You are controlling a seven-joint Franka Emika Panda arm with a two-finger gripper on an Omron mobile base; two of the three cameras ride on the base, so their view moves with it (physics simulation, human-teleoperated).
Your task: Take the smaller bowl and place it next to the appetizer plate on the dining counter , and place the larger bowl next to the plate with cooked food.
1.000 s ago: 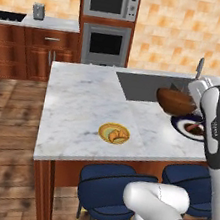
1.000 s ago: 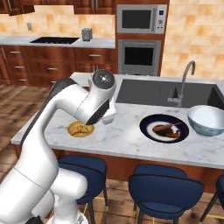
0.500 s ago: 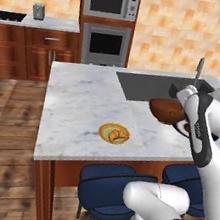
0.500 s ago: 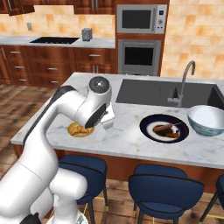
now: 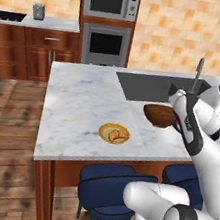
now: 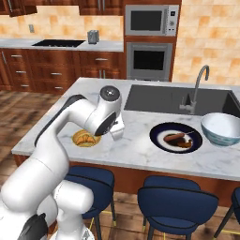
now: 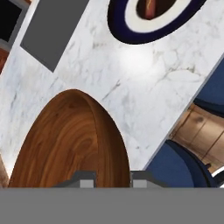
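We see the gripper (image 7: 113,178) clamped on the rim of the smaller bowl (image 5: 160,115), carrying it tilted in the air above the surface (image 5: 78,101). In the left base view the bowl hangs at about two o'clock from the appetizer plate (image 5: 114,133), well apart from it. In the right base view the plate with cooked food (image 6: 176,138) lies at three o'clock of the arm, and the larger bowl (image 6: 221,128) stands just beside that plate, near the sink (image 6: 159,98).
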